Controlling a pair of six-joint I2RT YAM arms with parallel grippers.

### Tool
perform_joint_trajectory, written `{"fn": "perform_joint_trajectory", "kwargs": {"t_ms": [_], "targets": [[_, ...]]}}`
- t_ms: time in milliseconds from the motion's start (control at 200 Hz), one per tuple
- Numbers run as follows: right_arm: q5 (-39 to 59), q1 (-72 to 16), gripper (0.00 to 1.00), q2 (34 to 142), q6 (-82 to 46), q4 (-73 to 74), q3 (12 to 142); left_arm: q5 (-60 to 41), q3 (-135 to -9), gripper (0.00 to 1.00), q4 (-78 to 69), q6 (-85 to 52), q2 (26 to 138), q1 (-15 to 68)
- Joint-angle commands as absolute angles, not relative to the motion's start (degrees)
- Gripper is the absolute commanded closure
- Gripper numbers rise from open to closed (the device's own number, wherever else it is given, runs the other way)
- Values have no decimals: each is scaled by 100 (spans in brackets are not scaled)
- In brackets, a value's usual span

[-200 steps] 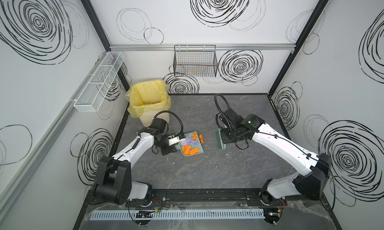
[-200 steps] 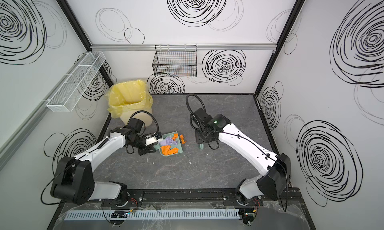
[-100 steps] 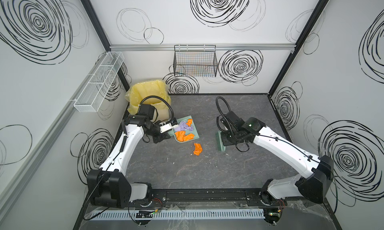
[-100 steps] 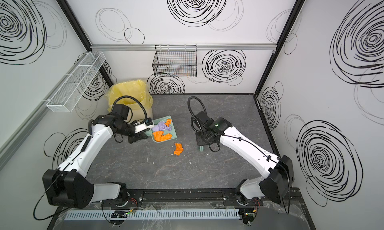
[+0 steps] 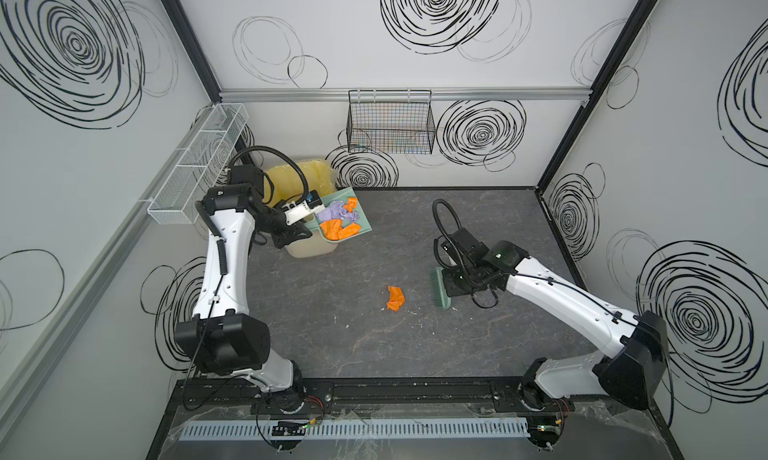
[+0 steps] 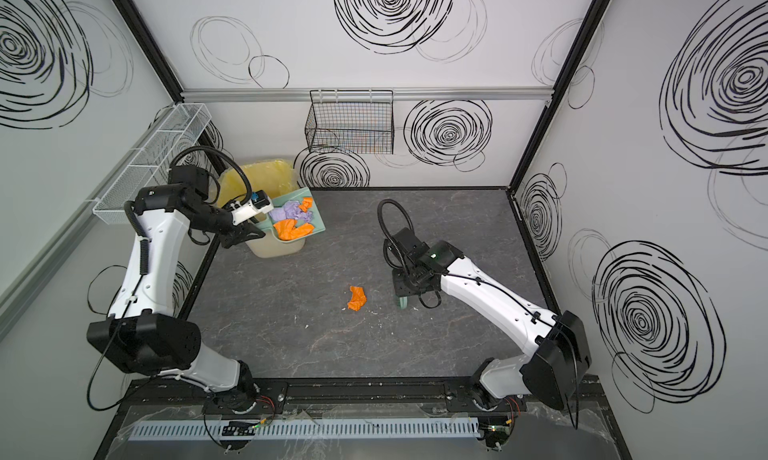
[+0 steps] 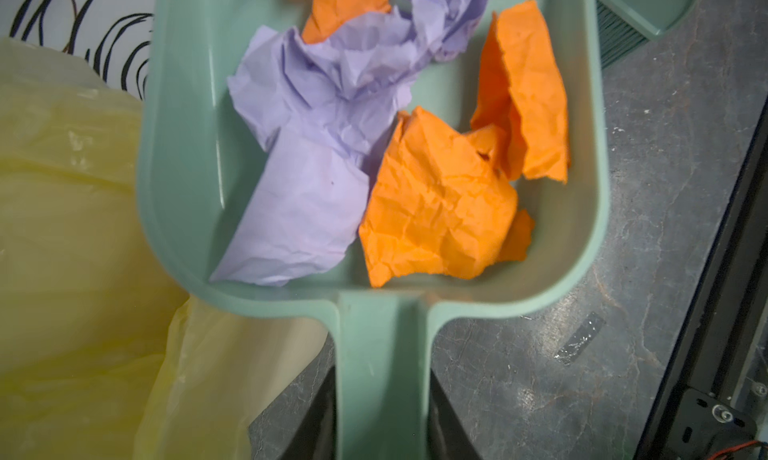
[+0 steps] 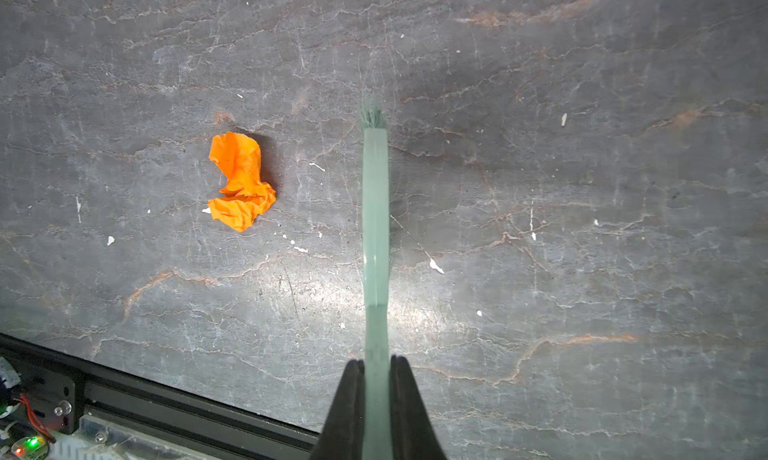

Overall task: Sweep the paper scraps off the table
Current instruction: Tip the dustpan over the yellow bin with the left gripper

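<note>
In both top views, the left gripper (image 5: 306, 230) holds a green dustpan (image 5: 360, 225) of orange and purple paper scraps (image 5: 337, 220), raised partly over the rim of a yellow-lined bin (image 5: 297, 179). One orange scrap (image 6: 356, 299) lies on the grey table (image 6: 291, 345), just left of the brush (image 5: 439, 289) and nearer the right arm.

Left wrist view: dark jaws clamp the dustpan handle.

Right wrist view: the right gripper (image 8: 376, 395) pinches the brush handle. The scrap lies beside the brush's long edge, apart from it.

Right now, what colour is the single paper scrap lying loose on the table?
The scrap is bright orange; the right wrist view shows it best.
</note>
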State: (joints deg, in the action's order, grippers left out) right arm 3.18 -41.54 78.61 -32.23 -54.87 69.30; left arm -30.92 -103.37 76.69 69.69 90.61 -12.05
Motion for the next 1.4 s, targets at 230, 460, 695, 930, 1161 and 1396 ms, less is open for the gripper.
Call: {"fn": "perform_joint_trajectory", "kwargs": {"t_ms": [230, 460, 695, 930, 1161, 1396], "targets": [[369, -4104, 100, 7692, -3206, -5246, 6672, -3301, -11962, 100, 8051, 7052, 9874, -2057], [431, -4104, 100, 7619, -3217, -5112, 6414, -2961, -13297, 100, 8050, 7053, 10619, -2507], [459, -4112, 100, 7631, -3234, -5071, 6380, -1103, -14610, 100, 8003, 7750, 11359, -2059], [462, -4130, 100, 7568, -3308, -4962, 6275, 863, -14350, 100, 7205, 8870, 11243, -1380], [432, -4166, 100, 7469, -3340, -4951, 6187, 2026, -13389, 100, 6064, 9750, 10797, -1092], [343, -4156, 100, 7366, -3346, -5037, 6266, 2449, -12421, 100, 4686, 10560, 10203, -1013]]}}
